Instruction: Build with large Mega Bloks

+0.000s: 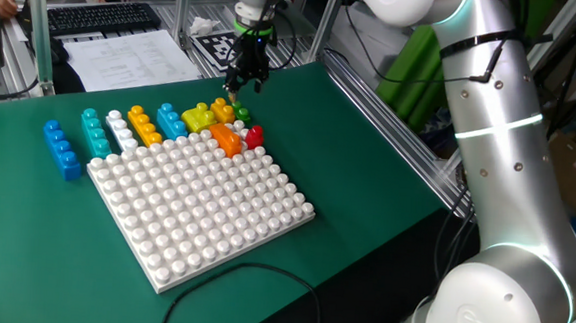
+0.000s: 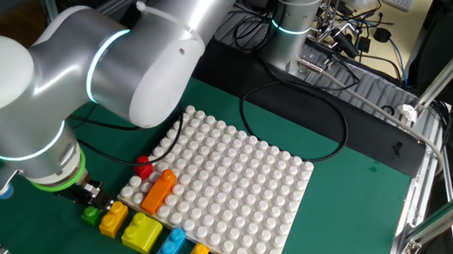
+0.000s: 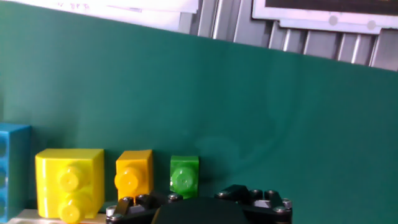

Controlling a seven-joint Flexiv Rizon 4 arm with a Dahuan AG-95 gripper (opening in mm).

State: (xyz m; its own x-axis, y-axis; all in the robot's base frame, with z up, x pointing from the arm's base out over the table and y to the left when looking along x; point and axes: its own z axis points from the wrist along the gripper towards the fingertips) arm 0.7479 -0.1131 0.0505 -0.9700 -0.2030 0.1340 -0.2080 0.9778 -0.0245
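A row of Mega Bloks lies on the green mat behind the baseplate: a long blue brick, teal, white, orange-yellow, blue, yellow, a small amber one and a small green one. An orange brick sits on the baseplate's far corner, with a red brick beside it. My gripper hangs just above the amber and green bricks and holds nothing that I can see. The hand view shows yellow, amber and green bricks; my fingertips show at the bottom.
The big white studded baseplate fills the middle of the mat. A black cable loops over the mat past its near edge. A keyboard and papers lie beyond the mat.
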